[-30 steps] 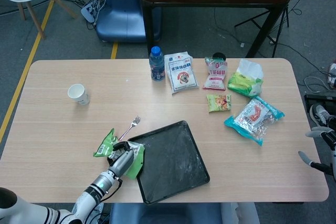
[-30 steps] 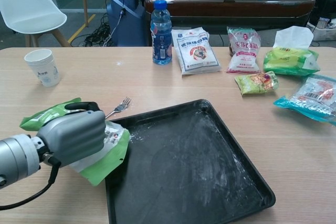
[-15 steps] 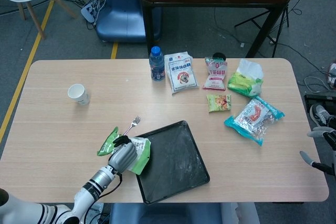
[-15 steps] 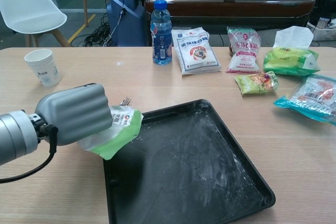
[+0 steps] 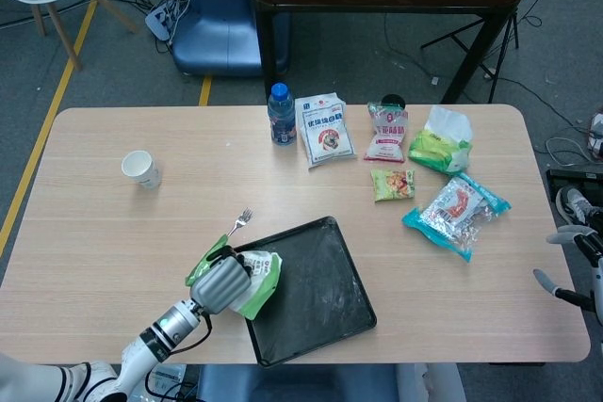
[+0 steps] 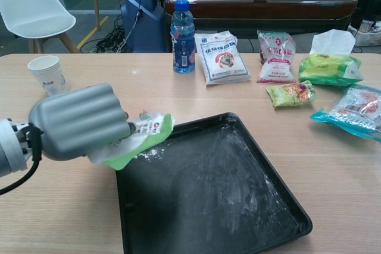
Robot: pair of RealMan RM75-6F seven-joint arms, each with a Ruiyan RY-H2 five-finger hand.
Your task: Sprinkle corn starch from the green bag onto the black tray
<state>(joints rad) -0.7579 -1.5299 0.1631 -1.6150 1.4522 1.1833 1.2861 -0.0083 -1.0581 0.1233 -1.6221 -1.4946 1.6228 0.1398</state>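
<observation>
Left hand, fingers clenched round green bag, holds it tilted, mouth over far-left corner of black tray. White powder patch on tray just beneath bag mouth. Fork on table just beyond. Right hand at table's far right edge, fingers apart, holding nothing.

Fork lies left of tray, bottle far behind.

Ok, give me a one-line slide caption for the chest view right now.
Left hand holds the green bag tilted over the black tray corner, white powder dusting the tray beneath it.
</observation>
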